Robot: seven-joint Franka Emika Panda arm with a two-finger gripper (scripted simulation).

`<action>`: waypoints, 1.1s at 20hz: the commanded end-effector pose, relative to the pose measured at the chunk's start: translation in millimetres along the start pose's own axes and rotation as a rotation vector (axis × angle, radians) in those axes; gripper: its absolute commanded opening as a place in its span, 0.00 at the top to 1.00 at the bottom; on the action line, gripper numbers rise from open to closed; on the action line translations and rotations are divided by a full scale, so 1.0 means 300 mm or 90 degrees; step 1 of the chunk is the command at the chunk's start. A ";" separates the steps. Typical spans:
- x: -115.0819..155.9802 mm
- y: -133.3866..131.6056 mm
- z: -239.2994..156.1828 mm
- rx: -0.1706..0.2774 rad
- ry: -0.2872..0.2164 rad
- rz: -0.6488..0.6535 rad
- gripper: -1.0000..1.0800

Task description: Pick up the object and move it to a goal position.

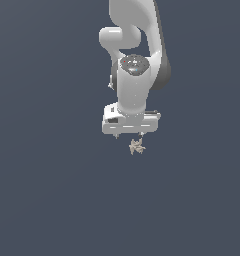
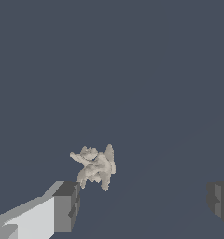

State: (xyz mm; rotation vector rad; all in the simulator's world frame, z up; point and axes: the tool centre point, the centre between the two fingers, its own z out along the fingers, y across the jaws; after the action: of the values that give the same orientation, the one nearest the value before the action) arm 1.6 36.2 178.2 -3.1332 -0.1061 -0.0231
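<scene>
Claw point(image 1: 128, 135) is spread wide, nothing between its fingers, pointing down from the white arm point(image 1: 137, 60) in the exterior view. Only the tips of the two fingers peek out under the wide white hand body there, so the wrist view is the better look: one dark grey pad point(image 2: 67, 207) on a white finger sits on one side of the frame and the other pad on the far side, with a big gap of plain surface between them. So yeah, fully released, not gripping anything.

Going outward from there, the object point(image 1: 137, 146) is a small beige-tan lumpy thing with a few stubby prongs sticking out. In the exterior view it sits just below the claw, at roughly 5 o'clock from the middle of the hand body, close under the finger on the exterior view's right. In the wrist view the object point(image 2: 96, 166) is right beside the near pad, at about 1 o'clock from it, and well apart from the other pad. It's off to one side of the gap, not centred, and can't tell if the pad actually touches it.

Everything else is flat dark blue-grey ground point(image 1: 42, 200), no visible edges.
</scene>
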 end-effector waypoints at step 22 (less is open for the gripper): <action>-0.027 0.000 0.109 -0.006 -0.013 -0.016 0.04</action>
State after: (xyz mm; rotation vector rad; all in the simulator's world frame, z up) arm -3.0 29.3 152.5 -3.1427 -0.1207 0.0066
